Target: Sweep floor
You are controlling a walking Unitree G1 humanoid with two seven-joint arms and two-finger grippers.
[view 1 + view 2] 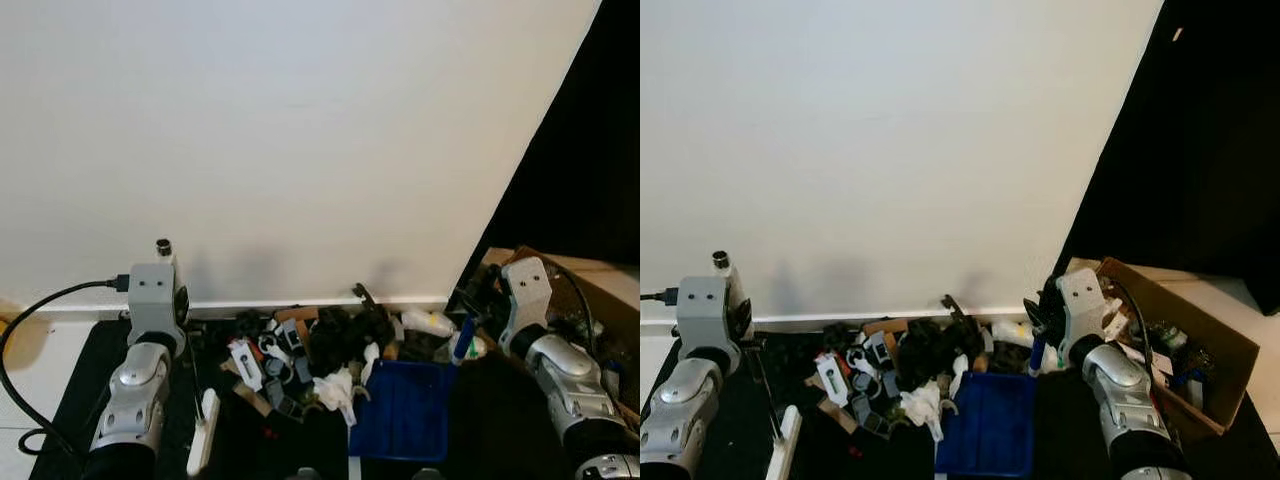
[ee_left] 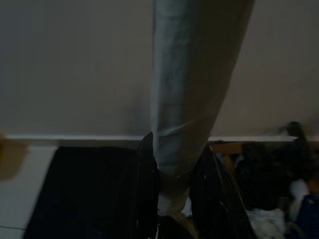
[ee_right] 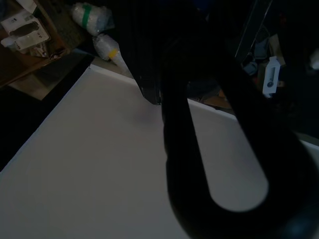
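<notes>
one heap of litter (image 1: 300, 365) lies on the dark floor mat (image 1: 75, 385) against the white baseboard (image 1: 320, 303): black, grey and white bits, scraps of brown card and crumpled white paper, too tangled to count piece by piece. one blue dustpan (image 1: 400, 410) sits on the mat just to the right of the heap, its edge touching the white scraps. one white brush head (image 1: 204, 432) rests on the mat at the heap's left side, and its grey handle (image 2: 192, 74) runs up through the left end effector (image 2: 172, 194), whose two black fingers (image 2: 147, 189) sit tight on either side of the handle in the left wrist view. the left arm (image 1: 140, 385) reaches down on that side, with one black cable (image 1: 30, 320) looping from its wrist. the right arm (image 1: 555, 365) comes down by the dustpan's right edge; the right end effector (image 3: 209, 149) is a dark shape in its wrist view, and i cannot tell if its fingers are wide or narrow. one open cardboard box (image 1: 1185, 345) of odds and ends stands to the right. the white wall (image 1: 280, 140) rises behind everything.
</notes>
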